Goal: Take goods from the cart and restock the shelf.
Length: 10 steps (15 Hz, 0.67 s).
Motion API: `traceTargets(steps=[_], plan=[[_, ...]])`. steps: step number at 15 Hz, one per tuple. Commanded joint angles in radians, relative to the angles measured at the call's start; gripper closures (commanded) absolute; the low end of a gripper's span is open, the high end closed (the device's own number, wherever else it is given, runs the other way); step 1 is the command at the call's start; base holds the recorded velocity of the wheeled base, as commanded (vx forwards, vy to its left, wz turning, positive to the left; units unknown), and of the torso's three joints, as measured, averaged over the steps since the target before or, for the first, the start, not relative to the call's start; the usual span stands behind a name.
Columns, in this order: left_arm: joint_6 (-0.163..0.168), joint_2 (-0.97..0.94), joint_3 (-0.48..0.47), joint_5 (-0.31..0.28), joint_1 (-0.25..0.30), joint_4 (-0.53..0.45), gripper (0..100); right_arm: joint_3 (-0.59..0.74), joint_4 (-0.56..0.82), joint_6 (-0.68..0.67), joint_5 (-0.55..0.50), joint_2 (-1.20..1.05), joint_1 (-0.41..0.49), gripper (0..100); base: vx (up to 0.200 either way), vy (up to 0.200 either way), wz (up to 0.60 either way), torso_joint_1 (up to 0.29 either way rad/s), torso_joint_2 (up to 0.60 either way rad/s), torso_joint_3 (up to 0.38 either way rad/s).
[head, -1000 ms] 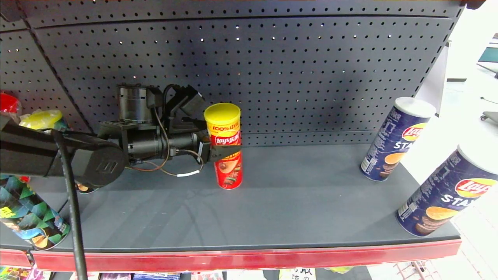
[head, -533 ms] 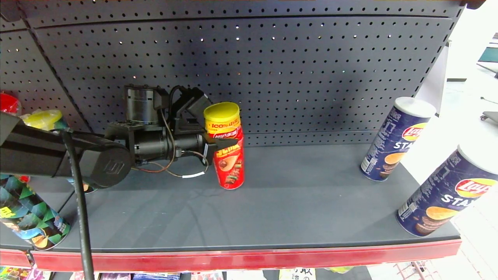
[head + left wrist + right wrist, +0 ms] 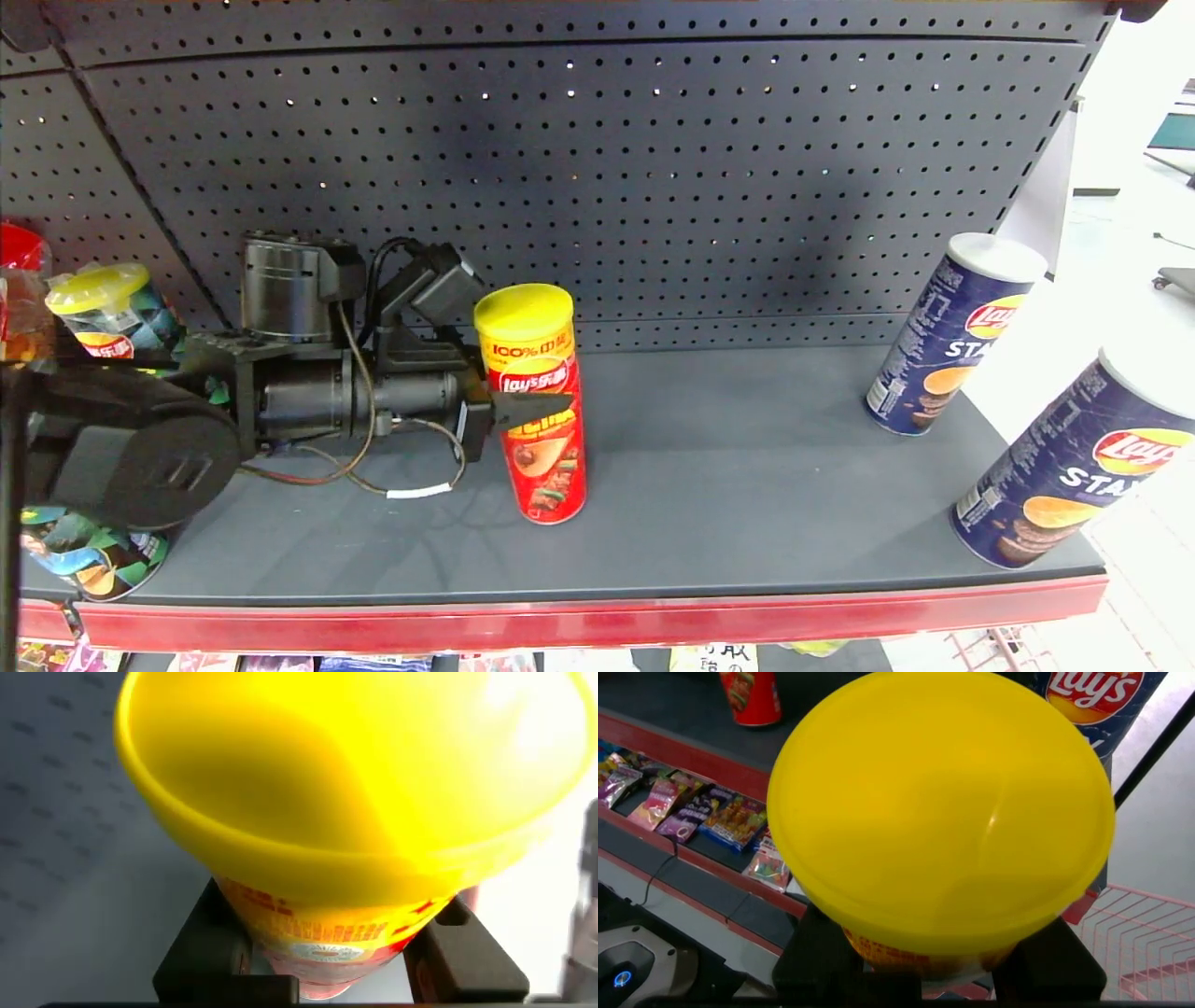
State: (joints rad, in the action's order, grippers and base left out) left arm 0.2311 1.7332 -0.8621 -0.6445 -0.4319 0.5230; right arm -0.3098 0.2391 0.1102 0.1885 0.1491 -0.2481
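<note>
Red can (image 3: 540, 420) with a yellow lid, head view: upright mid-shelf, base on or just above the grey shelf (image 3: 747, 467); contact unclear. The left gripper (image 3: 539, 409) clamps its middle from the side. Blue cans (image 3: 943, 336) stand well apart to the right.

Left wrist view: black fingers (image 3: 201, 957) press both sides under the lid.

Right wrist view: the right gripper (image 3: 934, 971) is clamped on a second can (image 3: 938, 812), out in front of the shelf, with the cart (image 3: 1148, 938) below.

Looks like the left gripper is pulling the can toward the shelf's front edge. Next probably calls for keeping the left jaws shut and drawing the can further forward without tipping it.

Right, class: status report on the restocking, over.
Left gripper, jaws shut on red can, upright, on or just above shelf. Right gripper, jaws shut on yellow-lidded can. Blue cans apart.
</note>
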Motion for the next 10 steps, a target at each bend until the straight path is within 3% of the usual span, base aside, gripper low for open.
traceTargets(steps=[1, 4, 8, 10], plan=[[0.004, -0.113, 0.086, -0.006, -0.024, 0.002, 100, 0.0, 0.0, 0.0, 0.0, 0.006, 0.0, 100, 0.0, 0.0, 0.0, 0.0, 0.0, 0.0], [0.008, -0.139, 0.141, -0.004, -0.031, 0.006, 100, 0.0, 0.0, 0.0, 0.002, 0.006, -0.002, 100, 0.0, 0.0, 0.0, 0.0, 0.0, 0.0], [0.059, -0.132, 0.163, -0.004, -0.031, 0.005, 100, -0.002, 0.0, 0.0, 0.0, 0.004, 0.0, 100, 0.0, 0.0, 0.0, 0.0, 0.0, 0.0], [0.065, -0.135, 0.169, -0.006, -0.044, 0.005, 100, -0.002, 0.0, 0.0, 0.0, 0.003, 0.0, 100, 0.0, 0.0, 0.0, 0.0, 0.0, 0.0]])
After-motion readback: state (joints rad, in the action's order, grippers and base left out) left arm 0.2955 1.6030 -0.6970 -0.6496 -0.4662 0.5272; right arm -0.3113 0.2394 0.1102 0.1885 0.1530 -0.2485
